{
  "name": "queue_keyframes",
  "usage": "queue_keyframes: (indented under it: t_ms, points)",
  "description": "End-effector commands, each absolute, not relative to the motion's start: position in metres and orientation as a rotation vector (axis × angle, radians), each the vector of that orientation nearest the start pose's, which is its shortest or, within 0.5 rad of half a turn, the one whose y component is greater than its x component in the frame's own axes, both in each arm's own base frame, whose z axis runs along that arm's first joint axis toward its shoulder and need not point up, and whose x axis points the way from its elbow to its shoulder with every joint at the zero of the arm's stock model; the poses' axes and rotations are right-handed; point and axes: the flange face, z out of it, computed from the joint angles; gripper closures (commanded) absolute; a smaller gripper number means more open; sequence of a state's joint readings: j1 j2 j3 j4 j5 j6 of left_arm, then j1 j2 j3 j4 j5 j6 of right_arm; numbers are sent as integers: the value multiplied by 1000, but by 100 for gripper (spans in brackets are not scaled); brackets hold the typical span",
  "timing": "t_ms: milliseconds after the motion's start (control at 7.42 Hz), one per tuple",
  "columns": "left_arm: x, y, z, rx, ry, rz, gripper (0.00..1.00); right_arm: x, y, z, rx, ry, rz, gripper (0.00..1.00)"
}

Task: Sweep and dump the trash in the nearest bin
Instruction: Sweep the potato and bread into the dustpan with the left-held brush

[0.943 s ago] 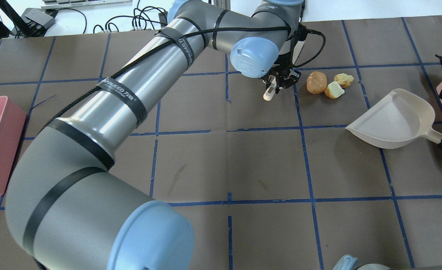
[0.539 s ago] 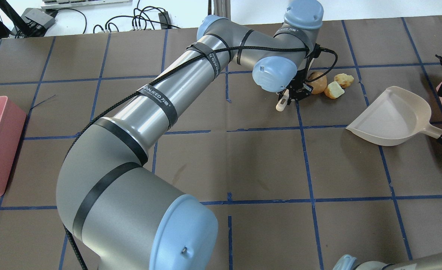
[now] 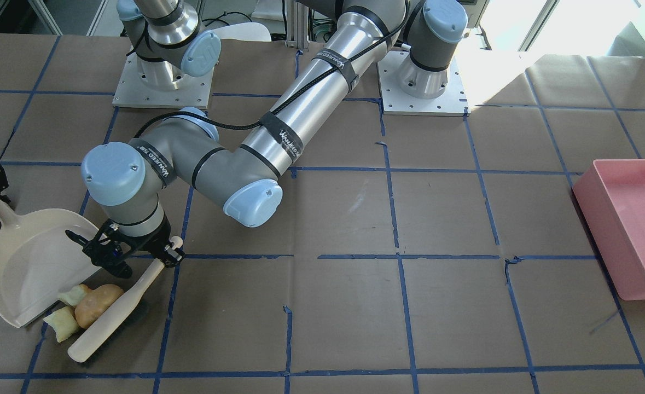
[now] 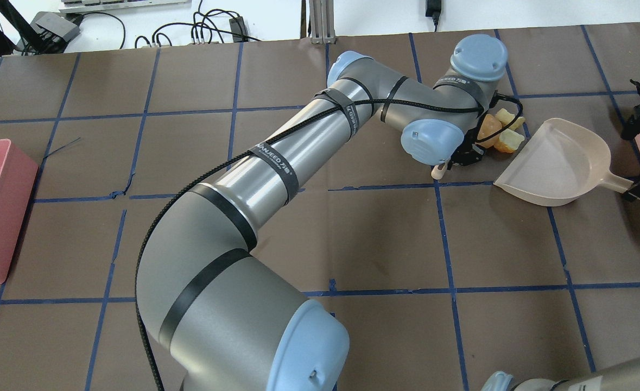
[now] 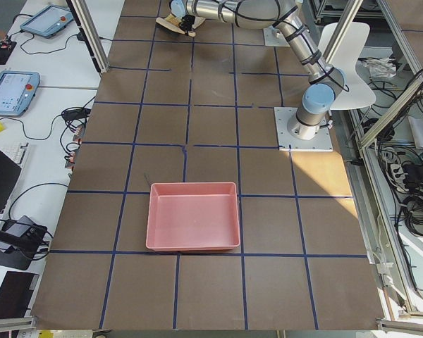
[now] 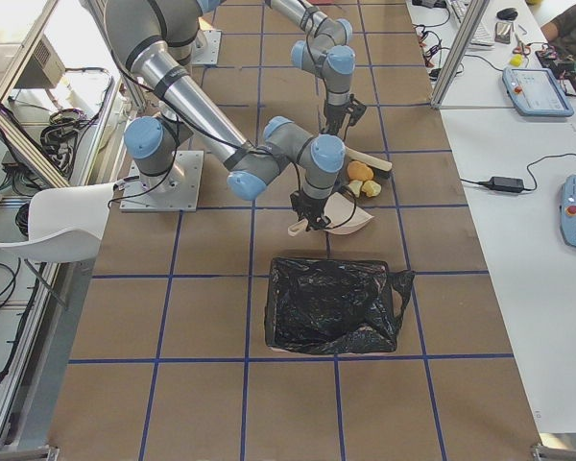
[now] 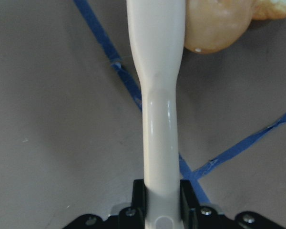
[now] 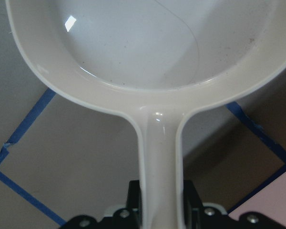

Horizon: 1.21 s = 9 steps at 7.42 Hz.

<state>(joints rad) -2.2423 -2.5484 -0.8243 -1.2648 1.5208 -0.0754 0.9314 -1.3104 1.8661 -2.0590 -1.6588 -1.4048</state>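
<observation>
**Sweep closes on the pan.** In under a second the left arm has swung toward the right end of the table. Its sweeping stick [image 3: 115,313] has pushed the trash, an orange lump [image 3: 98,304] and pale scraps [image 3: 64,323], from just short of the dustpan [image 4: 564,157] right up to its mouth. The dustpan has also edged a little toward the pile. The lump now lies against the side of the stick and one scrap sits at the pan's front lip. None of the trash is clearly inside yet. The sweep looks nearly done, and one more short push would probably load the pan.

The left gripper [image 7: 158,202] is clamped on the thin end of the stick, with a finger tight on either side. The thick end of the stick lies on the table on the far side of the trash. The right gripper [image 8: 159,202] is closed on the dustpan's handle and holds the pan with its lip down on the brown table cover.

The bin [image 8: 279,212] shows only as a pale pink corner just beside the right gripper, further right than the pan. In the right-side view a black bag [image 6: 331,303] drapes a container there, most likely the same bin. The bright pink tub [image 3: 628,230] sits well apart at the left end, so the bin on the right looks like the nearest place to dump.
</observation>
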Motion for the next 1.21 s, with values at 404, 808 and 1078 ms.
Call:
queue_keyframes:
  t_ms: [404, 808, 1078]
  points:
    - [-717, -494, 215, 1236, 2958, -128, 100, -205, -511, 259, -1187, 2881, 147, 93]
    - [-721, -468, 231, 1265, 2907, -38, 100, -203, -513, 254, -1178, 2863, 114, 93]
    - [-712, -460, 261, 1279, 2886, 5, 100, -204, -514, 257, -1185, 2858, 87, 95]
